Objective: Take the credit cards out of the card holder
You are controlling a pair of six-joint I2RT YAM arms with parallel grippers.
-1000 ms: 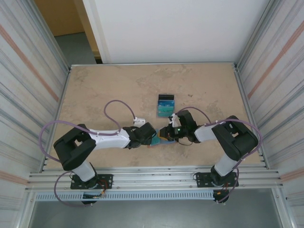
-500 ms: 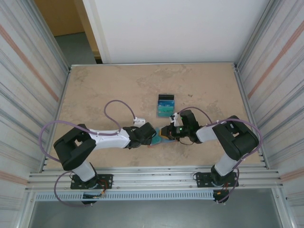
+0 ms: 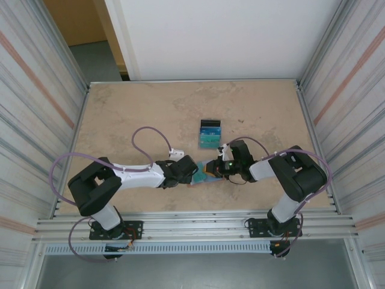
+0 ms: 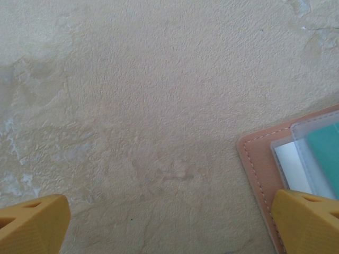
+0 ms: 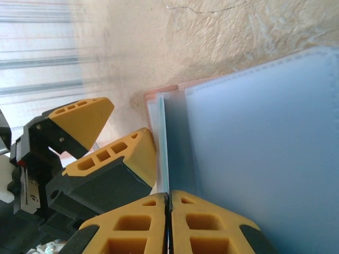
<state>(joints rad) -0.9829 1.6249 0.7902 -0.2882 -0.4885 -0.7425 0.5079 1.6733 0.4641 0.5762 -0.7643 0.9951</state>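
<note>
The pinkish-brown card holder lies open on the table between my two grippers. Its stitched corner shows in the left wrist view, with a teal credit card under a clear pocket. My left gripper stands wide open, one fingertip over the holder's corner and the other over bare table. In the right wrist view the holder's light-blue panel stands up on edge. My right gripper is shut on a thin teal edge of the holder's clear pocket. The left gripper's yellow fingers sit right beside it.
A clear, black-backed stand holding blue and teal cards stands just behind the grippers. Metal walls close in the marbled table on the left and right. A rail runs along the near edge.
My right gripper's jaws have closed the last bit onto the thin pocket edge, and its wrist has shifted slightly to the right. The left arm has stayed still and open.
</note>
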